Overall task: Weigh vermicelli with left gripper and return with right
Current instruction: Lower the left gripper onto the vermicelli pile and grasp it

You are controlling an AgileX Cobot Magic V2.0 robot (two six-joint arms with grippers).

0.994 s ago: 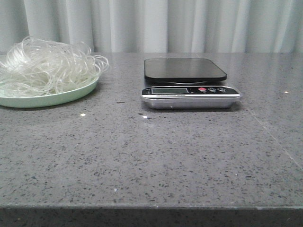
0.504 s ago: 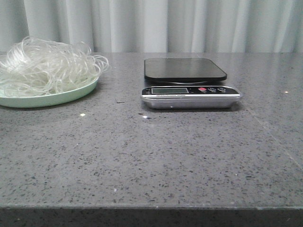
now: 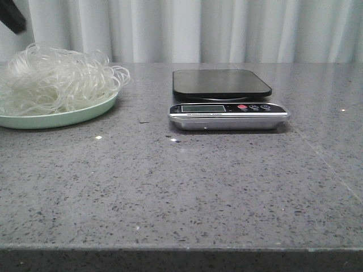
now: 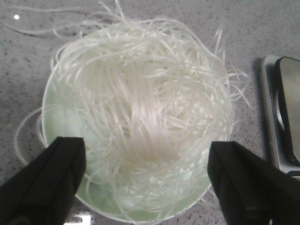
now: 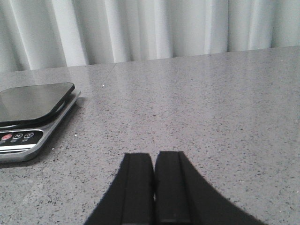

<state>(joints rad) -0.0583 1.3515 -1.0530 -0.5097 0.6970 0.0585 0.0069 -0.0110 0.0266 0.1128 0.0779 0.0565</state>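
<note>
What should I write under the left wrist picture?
Open left gripper above vermicelli on a green plate.

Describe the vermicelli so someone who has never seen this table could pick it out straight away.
Start at the grey speckled table and look to its far left, away from the black kitchen scale near the middle. There sits a pale green plate, and heaped on it is the vermicelli. It is the only soft thing here: a fluffy tangle of thin, see-through whitish strands with loops spilling over the rim.
</note>
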